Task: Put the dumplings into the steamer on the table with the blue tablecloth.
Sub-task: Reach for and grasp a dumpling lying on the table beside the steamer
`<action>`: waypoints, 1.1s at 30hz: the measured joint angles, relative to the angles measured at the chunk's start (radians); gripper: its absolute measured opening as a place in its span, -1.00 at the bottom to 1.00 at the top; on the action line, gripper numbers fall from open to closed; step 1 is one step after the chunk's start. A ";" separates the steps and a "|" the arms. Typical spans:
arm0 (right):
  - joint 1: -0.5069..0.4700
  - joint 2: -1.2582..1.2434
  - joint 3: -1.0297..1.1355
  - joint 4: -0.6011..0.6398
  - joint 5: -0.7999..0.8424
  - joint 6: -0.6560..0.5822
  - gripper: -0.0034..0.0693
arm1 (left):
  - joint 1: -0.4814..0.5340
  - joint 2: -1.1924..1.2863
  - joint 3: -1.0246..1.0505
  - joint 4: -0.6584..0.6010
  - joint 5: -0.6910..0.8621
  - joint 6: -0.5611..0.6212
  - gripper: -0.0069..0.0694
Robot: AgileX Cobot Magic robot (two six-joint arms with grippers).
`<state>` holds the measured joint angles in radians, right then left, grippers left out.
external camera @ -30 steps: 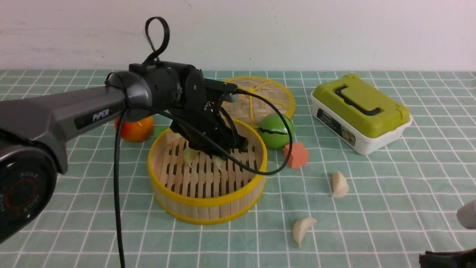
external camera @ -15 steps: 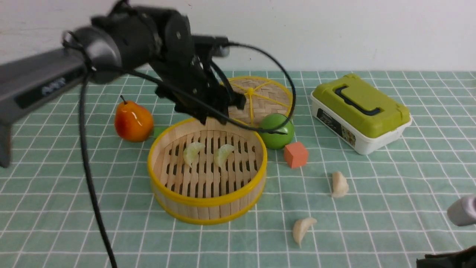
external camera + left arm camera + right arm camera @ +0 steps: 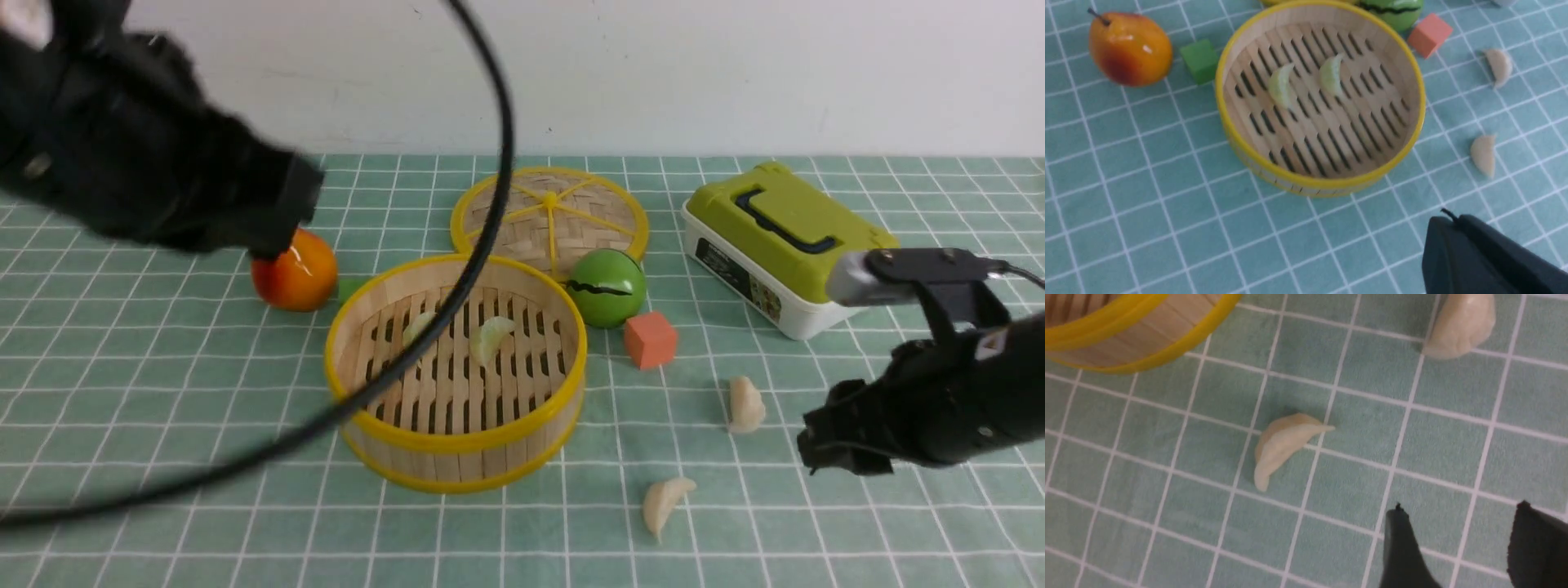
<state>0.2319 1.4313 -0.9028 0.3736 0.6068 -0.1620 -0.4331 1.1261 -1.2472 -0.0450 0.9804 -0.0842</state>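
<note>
The left pincer (image 3: 1449,228) is shut tight, its black jaws pressed into one dark wedge with nothing between them. In the front view it hangs as a blurred black mass in the upper left of the frame, and its black cable (image 3: 482,269) sweeps down across the middle. The right pincer (image 3: 1458,510) stands part open and empty at the right edge of the front view, low over the pale teal-green gridded tablecloth (image 3: 163,392) that covers the bench (image 3: 898,539). Near its tips, toward the lower middle, a pale cream crescent dumpling (image 3: 665,502) lies on the cloth, and a second cream dumpling (image 3: 745,403) lies a little farther back; the pincer touches neither. Left of them, at the centre, sits the round bamboo steamer with yellow rims (image 3: 457,445), with two yellowish-green dumplings (image 3: 492,336) side by side on its slatted floor. Around it stand an orange-red pear (image 3: 298,282), a small green cube (image 3: 1199,60), a green ball (image 3: 606,287), a salmon cube (image 3: 650,339), a flat woven yellow-rimmed lid (image 3: 551,212) and a green-lidded white box (image 3: 788,237).
</note>
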 joint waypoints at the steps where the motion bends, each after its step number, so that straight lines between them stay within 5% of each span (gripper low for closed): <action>1: 0.000 0.030 -0.018 -0.001 0.000 0.004 0.07 | 0.000 -0.036 0.044 0.015 -0.013 0.000 -0.86; 7: 0.000 0.244 -0.176 -0.024 -0.058 0.014 0.09 | 0.000 -0.400 0.449 0.210 -0.184 -0.220 -0.86; 12: 0.000 0.381 -0.261 -0.039 -0.122 0.020 0.10 | 0.000 -0.609 0.672 0.296 -0.182 -0.376 -0.86; 18: 0.000 0.501 -0.305 -0.053 -0.183 0.022 0.07 | 0.000 -0.737 0.807 0.313 -0.163 -0.400 -0.86; 24: 0.000 0.518 -0.307 -0.052 -0.174 0.022 -0.23 | 0.000 -0.740 0.810 0.326 -0.217 -0.409 -0.86; 33: 0.006 0.441 -0.356 0.006 -0.046 0.020 -0.23 | 0.000 -0.740 0.810 0.329 -0.254 -0.411 -0.86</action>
<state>0.2379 1.8720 -1.2585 0.3798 0.5606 -0.1424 -0.4331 0.3858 -0.4374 0.2835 0.7262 -0.4955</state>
